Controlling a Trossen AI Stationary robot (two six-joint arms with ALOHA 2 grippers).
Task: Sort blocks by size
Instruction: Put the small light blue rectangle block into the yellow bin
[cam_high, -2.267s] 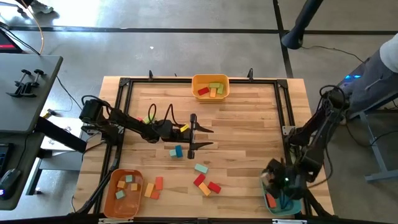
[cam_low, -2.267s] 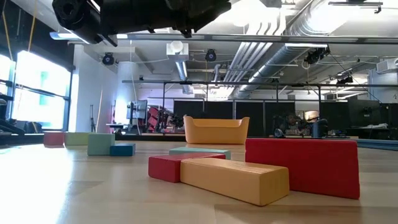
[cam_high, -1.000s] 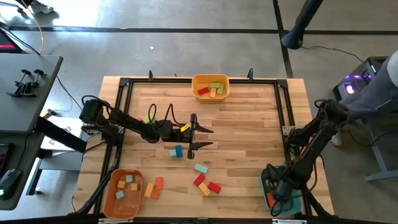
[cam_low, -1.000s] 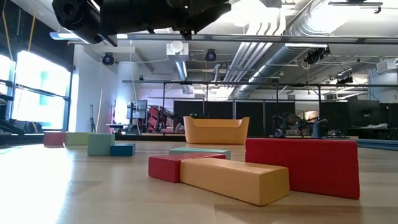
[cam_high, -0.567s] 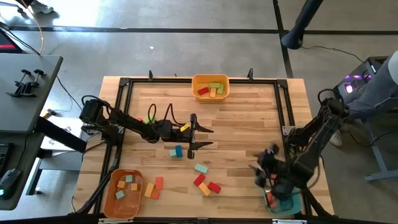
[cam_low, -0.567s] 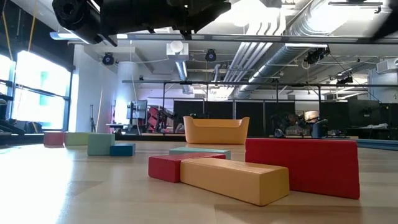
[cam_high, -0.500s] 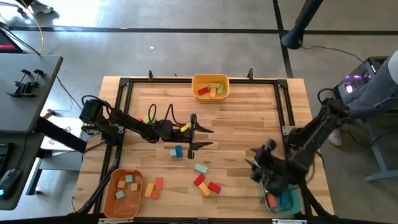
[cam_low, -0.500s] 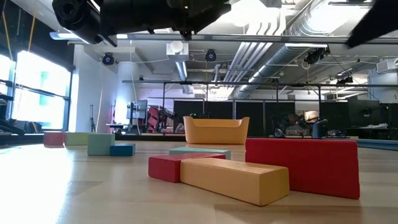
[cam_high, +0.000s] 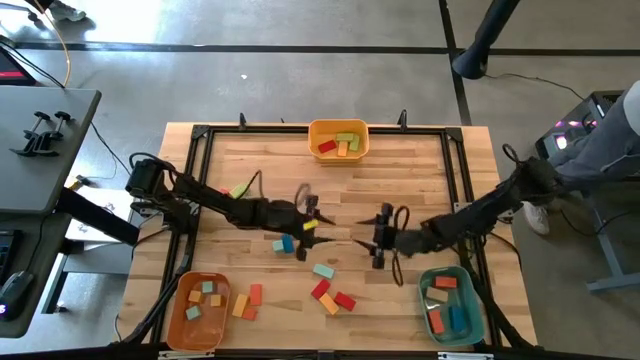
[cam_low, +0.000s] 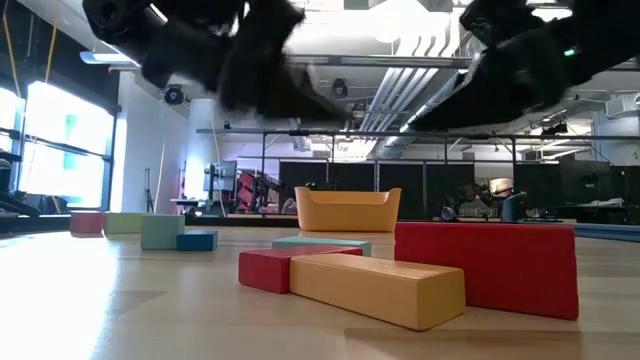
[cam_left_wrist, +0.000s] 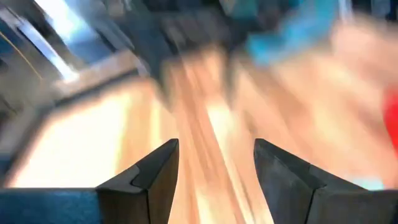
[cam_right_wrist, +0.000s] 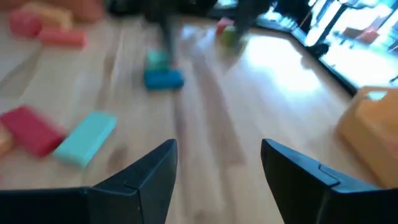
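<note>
Loose blocks lie on the wooden table: a small teal and blue pair (cam_high: 284, 243), a teal bar (cam_high: 322, 270), red blocks (cam_high: 344, 300) with an orange bar (cam_high: 328, 304), and an orange and two red blocks (cam_high: 247, 300) near the orange bin. My left gripper (cam_high: 310, 215) hovers open near the table's middle, just beyond the teal and blue pair, its fingers (cam_left_wrist: 155, 171) apart with nothing between them. My right gripper (cam_high: 380, 238) hangs open right of centre, pointing toward the blocks. Its wrist view shows the teal bar (cam_right_wrist: 87, 138) and a blue block (cam_right_wrist: 163, 79) ahead.
A yellow bin (cam_high: 338, 140) with blocks stands at the far edge. An orange bin (cam_high: 197, 310) with small blocks is at the near left, a teal bin (cam_high: 450, 305) with blocks at the near right. A black frame (cam_high: 455, 180) rims the table. A person (cam_high: 610, 110) stands beyond the right edge.
My right gripper has swung from over the teal bin toward the table's middle, turning from pointing down to nearly level. My left gripper has tipped downward and rolled a little while staying over the same spot. No block has moved.
</note>
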